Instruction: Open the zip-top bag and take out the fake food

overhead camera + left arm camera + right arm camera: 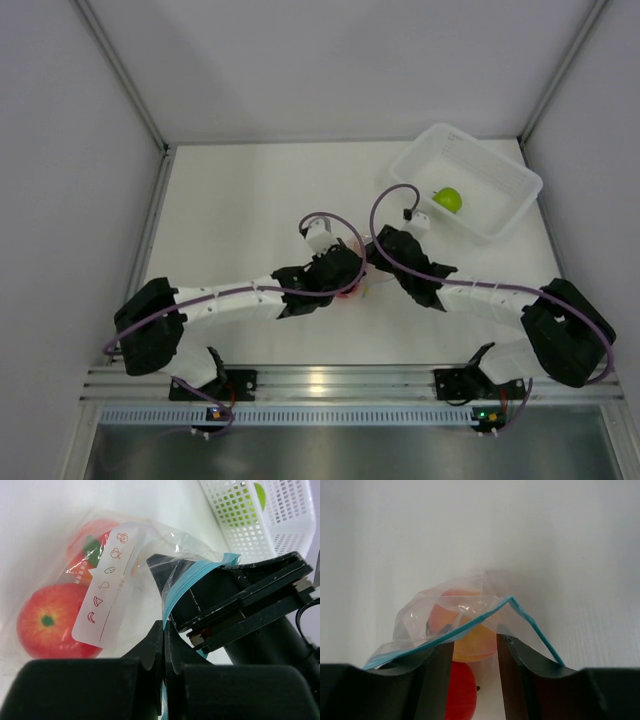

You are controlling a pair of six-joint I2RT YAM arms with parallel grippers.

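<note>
The zip-top bag (165, 540) lies on the table between both arms; in the top view only a pinkish bit of the bag (352, 290) shows under them. My left gripper (164, 626) is shut on its teal zip strip (186, 581). My right gripper (475, 647) is open, its fingers (517, 655) spread inside the bag's mouth, with the strip (470, 622) draped over them. A red fruit (50, 622) and an orange-peach fruit (470, 642) sit in the bag. The lime green fruit (447, 199) lies in the white bin.
The translucent white perforated bin (500, 165) stands at the back right, also in the left wrist view (285, 525). White walls enclose the table on three sides. The right arm's black body (250, 605) is close to my left gripper.
</note>
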